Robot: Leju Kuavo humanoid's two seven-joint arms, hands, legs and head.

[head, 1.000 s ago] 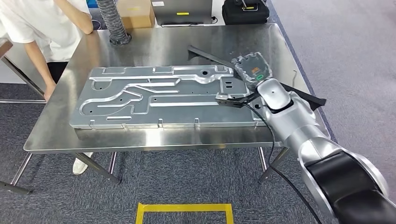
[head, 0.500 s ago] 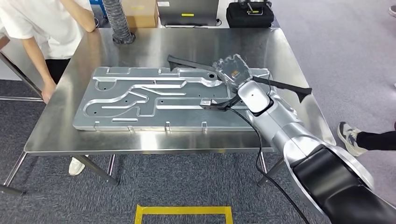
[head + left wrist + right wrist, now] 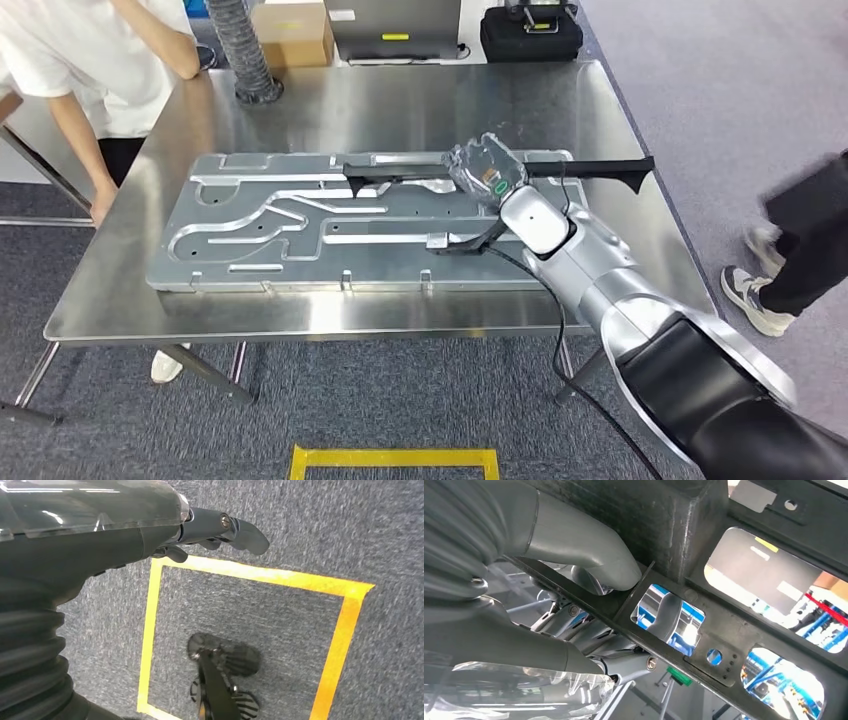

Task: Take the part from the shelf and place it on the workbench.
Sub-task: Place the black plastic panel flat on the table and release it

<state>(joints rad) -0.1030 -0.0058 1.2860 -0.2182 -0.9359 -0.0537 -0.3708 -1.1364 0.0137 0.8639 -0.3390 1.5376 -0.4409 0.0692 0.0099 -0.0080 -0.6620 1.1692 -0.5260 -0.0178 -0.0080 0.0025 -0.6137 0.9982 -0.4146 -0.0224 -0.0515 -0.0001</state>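
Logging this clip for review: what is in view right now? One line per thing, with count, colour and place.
black part: 1, black, long, held over the far side of the plate
metal plate: 1, silver, flat on the workbench
workbench: 1, steel
hose: 1, grey ribbed, far left of the bench
cardboard box: 1, brown, behind the bench
black case: 1, behind the bench
tape square: 1, yellow, on the carpet
person: 1, white shirt, left of the bench
right hand: grips the part
left hand: over the carpet, holding nothing

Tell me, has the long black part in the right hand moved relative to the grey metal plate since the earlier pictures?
Yes. The black part has swung from diagonal to roughly parallel with the metal plate's far edge, and lies above it, gripped by the right hand.
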